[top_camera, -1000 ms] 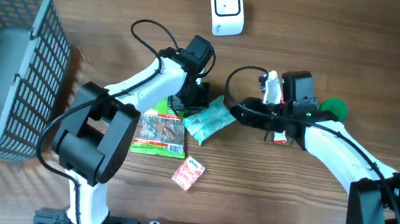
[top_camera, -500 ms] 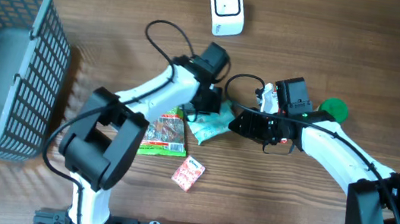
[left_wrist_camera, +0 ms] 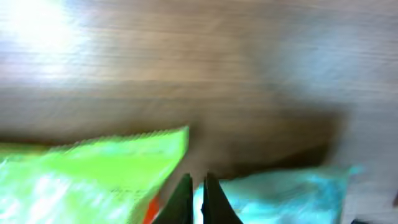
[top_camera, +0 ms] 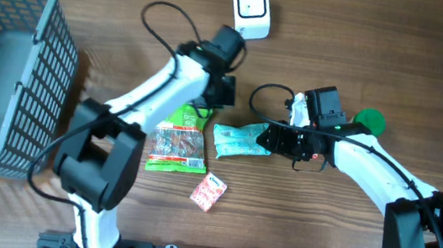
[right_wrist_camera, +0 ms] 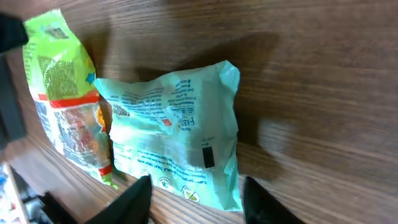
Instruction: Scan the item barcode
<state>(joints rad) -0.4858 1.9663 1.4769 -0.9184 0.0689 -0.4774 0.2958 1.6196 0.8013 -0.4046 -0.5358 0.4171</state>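
Overhead — teal packet (top_camera: 239, 138), right tool (top_camera: 274, 139) at edge

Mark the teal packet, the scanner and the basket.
teal packet (right_wrist_camera: 180, 134), right wrist view, middle of its printed face.
scanner (top_camera: 250, 7), overhead view, its white top face.
basket (top_camera: 50, 86), overhead view, its right mesh wall.

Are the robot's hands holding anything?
The left gripper is shut on nothing. The right gripper straddles the teal packet at its near end; whether it grips cannot be told.
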